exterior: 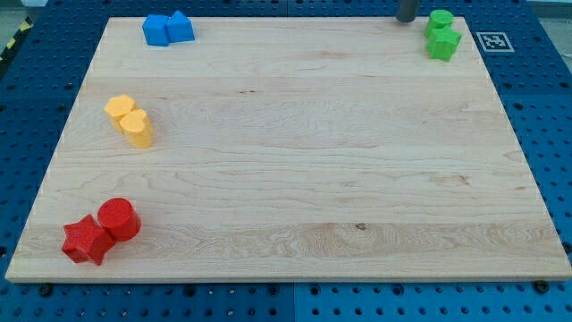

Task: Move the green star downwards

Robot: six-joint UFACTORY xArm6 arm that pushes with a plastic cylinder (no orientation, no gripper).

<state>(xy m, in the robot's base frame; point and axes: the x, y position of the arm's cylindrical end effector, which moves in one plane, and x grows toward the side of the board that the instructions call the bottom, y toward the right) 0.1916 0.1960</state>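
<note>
The green star (444, 44) lies at the board's top right corner. It touches a second green block (440, 20) just above it, a cylinder. My tip (407, 20) is at the view's top edge, just left of the upper green block and apart from it. It is up and to the left of the green star. Only the rod's short lower end shows.
The wooden board (295, 152) fills the view. Two blue blocks (167, 29) sit touching at top left. Two yellow blocks (130, 120) sit at the left. A red star (87, 240) touches a red cylinder (119, 219) at bottom left. A marker tag (492, 40) lies off the board's right edge.
</note>
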